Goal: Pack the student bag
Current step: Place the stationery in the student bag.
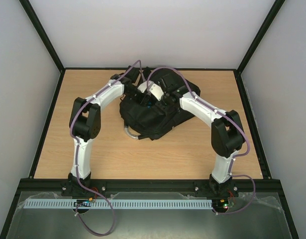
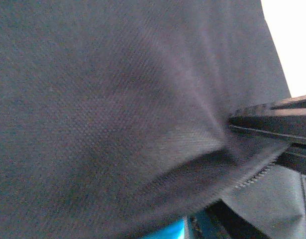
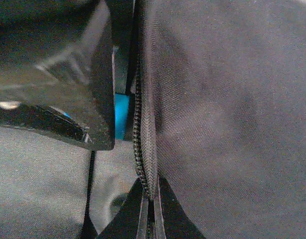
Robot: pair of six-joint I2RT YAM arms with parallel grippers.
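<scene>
The student bag [image 1: 153, 122] lies on the wooden tabletop [image 1: 143, 164], in the middle of its width and towards the far edge. It is a slumped heap of black fabric. Its grey loop handle [image 1: 128, 132] sticks out at the near-left side and rests on the wood.

The left arm [image 1: 82, 149] and the right arm [image 1: 223, 167] both bend inward, and their wrists meet over the top of the bag, close together.

In the right wrist view the right jaws are clenched on the bag. The two black fingers [image 3: 127, 219] press together at the bottom of the picture, with the bag's zip edge pinched between them. A line of zip teeth [image 3: 138, 139] runs straight up from that grip. Taut black cloth lies to its right and looser grey-black cloth lower left. Just left of the zip is a bright blue strip [image 3: 122, 112], and beside that a glossy black housing [image 3: 53, 74] fills the upper left. I cannot tell what that housing belongs to.

The left wrist view is almost wholly covered by the bag's woven cloth, close to the lens and blurred. A black bar [image 2: 272, 117] comes in from the right edge where the folds gather, and a toothed zip edge [image 2: 252, 178] runs below it. The cloth hides the left jaws, so I cannot tell whether they are released or grasping anything.
</scene>
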